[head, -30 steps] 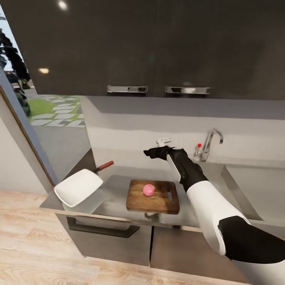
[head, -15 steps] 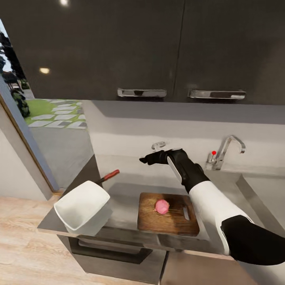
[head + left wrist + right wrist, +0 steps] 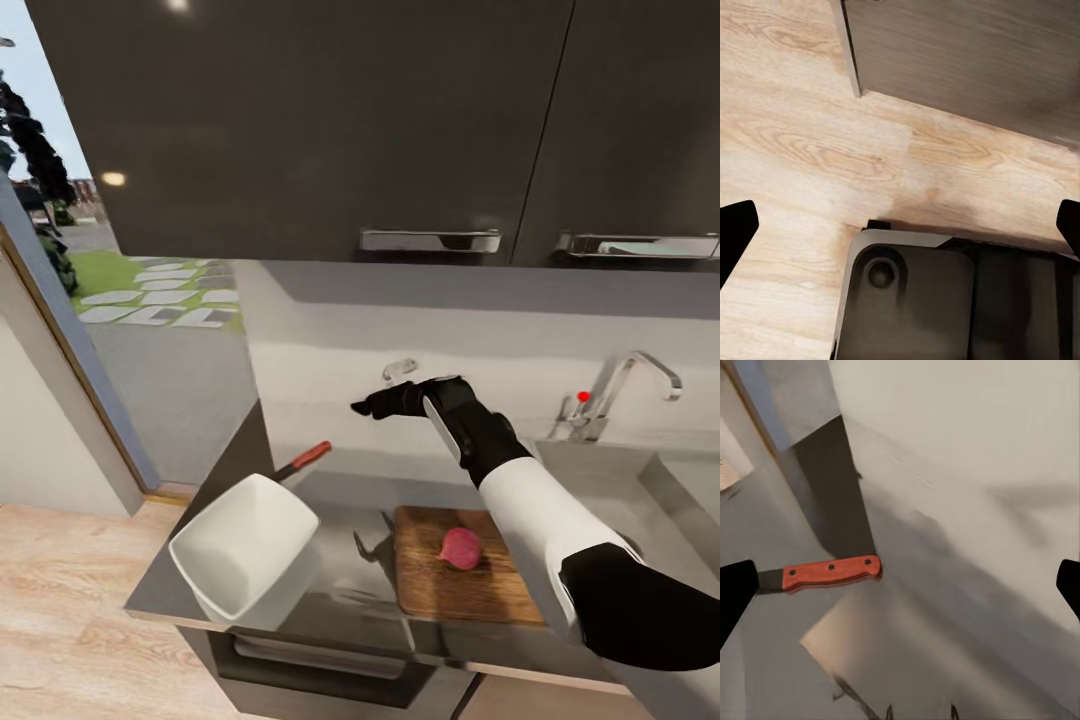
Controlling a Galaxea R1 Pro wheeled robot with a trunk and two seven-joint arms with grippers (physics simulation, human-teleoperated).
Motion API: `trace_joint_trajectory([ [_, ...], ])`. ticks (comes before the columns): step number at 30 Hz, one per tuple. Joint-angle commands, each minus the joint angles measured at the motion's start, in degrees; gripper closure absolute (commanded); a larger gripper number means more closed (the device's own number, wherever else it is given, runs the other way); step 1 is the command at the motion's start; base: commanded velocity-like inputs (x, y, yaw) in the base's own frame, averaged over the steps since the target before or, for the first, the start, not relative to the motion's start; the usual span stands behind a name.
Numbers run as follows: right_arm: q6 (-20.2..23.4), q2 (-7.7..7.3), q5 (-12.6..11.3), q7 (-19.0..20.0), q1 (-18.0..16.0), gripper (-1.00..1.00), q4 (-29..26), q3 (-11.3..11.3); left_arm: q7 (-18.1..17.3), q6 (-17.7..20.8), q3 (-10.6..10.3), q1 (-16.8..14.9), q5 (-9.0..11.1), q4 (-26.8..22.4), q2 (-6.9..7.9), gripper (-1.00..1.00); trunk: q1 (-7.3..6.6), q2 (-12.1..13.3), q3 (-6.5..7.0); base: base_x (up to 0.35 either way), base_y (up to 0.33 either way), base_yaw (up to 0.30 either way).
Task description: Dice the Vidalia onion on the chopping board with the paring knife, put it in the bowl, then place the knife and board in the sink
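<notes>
I am holding my right gripper [image 3: 365,407] spread at frame centre; the red-handled paring knife [image 3: 303,460] is lying lower left, behind the white squarish bowl [image 3: 243,545].

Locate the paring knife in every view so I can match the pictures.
Head view: paring knife, red handle poking out behind the bowl at the countertop's left end.
Right wrist view: paring knife, lying on the grey countertop.
Left wrist view: not in it.
Shared landmark: the countertop.
</notes>
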Motion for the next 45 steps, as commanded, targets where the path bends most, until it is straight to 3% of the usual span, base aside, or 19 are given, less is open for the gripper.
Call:
trace_joint_trajectory([
  [1,0.3,-0.02,0.0,0.5,-0.1,-1.0,0.0,0.1,0.1,0.2,0.0,0.0,0.6,-0.1,0.02,-1.0,0.04,-0.1,-0.11,0.01,0.063,0.0],
  [5,0.3,-0.66,0.1,2.4,-0.1,-1.0,0.8,2.1,0.1,0.2,0.0,0.0,0.6,0.1,0.02,-1.0,0.04,-0.1,-0.11,0.003,0.019,0.0],
  [8,0.2,-1.67,0.0,3.8,-0.1,-1.0,1.1,5.1,0.1,0.2,0.0,0.0,0.6,0.2,0.02,-1.0,0.04,-0.1,-0.11,0.001,0.005,0.0],
  [12,0.2,-2.86,0.0,5.2,-0.1,-1.0,1.2,6.5,0.1,0.2,0.0,0.0,0.6,0.2,0.02,-1.0,0.04,-0.1,-0.11,0.0,0.001,0.0],
  [28,0.2,-3.32,-0.1,6.5,-0.1,-1.0,2.1,6.8,0.1,0.2,0.0,0.0,0.6,0.2,0.02,-1.0,0.04,-0.1,-0.11,0.101,0.14,0.0],
  [40,0.3,-3.38,0.0,7.8,-0.1,-1.0,3.3,9.0,0.1,0.2,0.0,0.0,0.6,0.2,0.02,-1.0,0.04,-0.1,-0.11,0.108,0.213,0.0],
  [45,0.3,-3.39,0.0,8.2,-0.1,-1.0,5.4,14.1,0.1,0.2,0.0,0.0,0.6,0.3,0.02,-1.0,0.04,-0.1,-0.11,0.007,0.02,0.0],
])
